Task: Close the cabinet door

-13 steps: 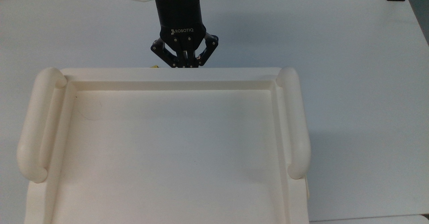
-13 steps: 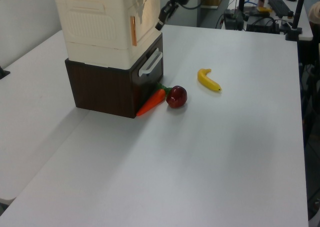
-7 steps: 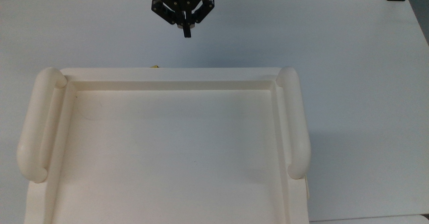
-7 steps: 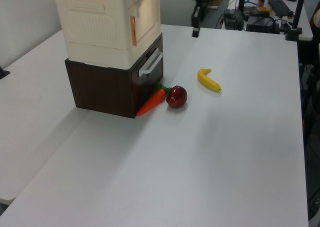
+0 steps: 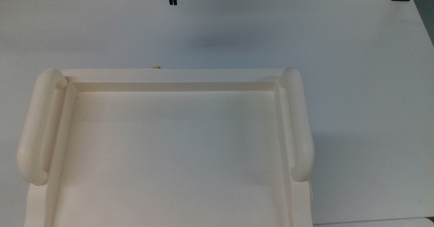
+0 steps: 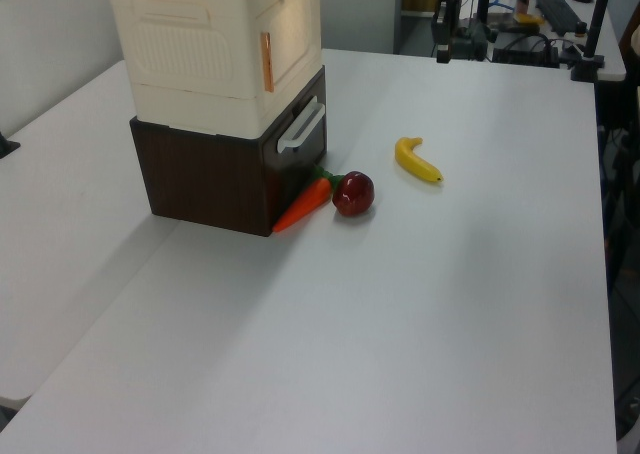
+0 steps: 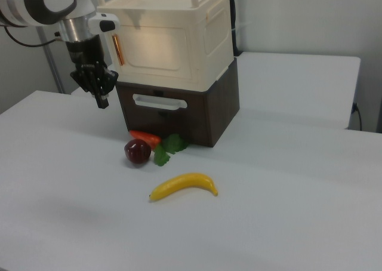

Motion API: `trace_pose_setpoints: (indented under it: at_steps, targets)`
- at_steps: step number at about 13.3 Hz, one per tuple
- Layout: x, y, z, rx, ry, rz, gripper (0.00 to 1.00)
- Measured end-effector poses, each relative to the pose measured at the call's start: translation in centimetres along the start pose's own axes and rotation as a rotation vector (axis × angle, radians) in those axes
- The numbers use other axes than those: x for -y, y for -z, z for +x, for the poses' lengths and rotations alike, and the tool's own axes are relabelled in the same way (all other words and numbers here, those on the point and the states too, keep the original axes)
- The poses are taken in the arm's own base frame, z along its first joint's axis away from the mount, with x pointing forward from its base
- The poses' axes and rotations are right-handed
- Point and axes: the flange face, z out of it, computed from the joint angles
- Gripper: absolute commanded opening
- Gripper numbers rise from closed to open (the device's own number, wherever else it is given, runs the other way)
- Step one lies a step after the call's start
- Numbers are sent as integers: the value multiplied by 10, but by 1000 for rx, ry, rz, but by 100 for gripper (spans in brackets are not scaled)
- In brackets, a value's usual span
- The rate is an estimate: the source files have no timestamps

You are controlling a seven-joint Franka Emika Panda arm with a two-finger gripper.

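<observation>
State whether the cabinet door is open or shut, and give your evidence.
Shut. The cabinet door lies flush with the front of the cabinet, no gap or swung panel showing, and the claw is clear of it.

The cream cabinet (image 7: 170, 35) sits on a dark brown drawer unit (image 7: 185, 113) on the white table (image 7: 286, 217). The cabinet door (image 7: 160, 49) lies flush with the front, an orange strip along its nine o'clock edge. At nine o'clock from the cabinet the gripper (image 7: 102, 102) hangs above the table, fingertips pressed together and pointing down. At six o'clock from the drawer unit lie a carrot (image 7: 145, 138), an apple (image 7: 138, 151) and, nearer still, a banana (image 7: 184, 185).
</observation>
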Motion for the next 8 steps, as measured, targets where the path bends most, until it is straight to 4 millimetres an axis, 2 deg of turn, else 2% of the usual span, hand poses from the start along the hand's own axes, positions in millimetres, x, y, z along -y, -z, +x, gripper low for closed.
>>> trace_pose_setpoints:
  at_steps: [8]
  targets:
    - [-8,0,-4,11,-13,-5,100]
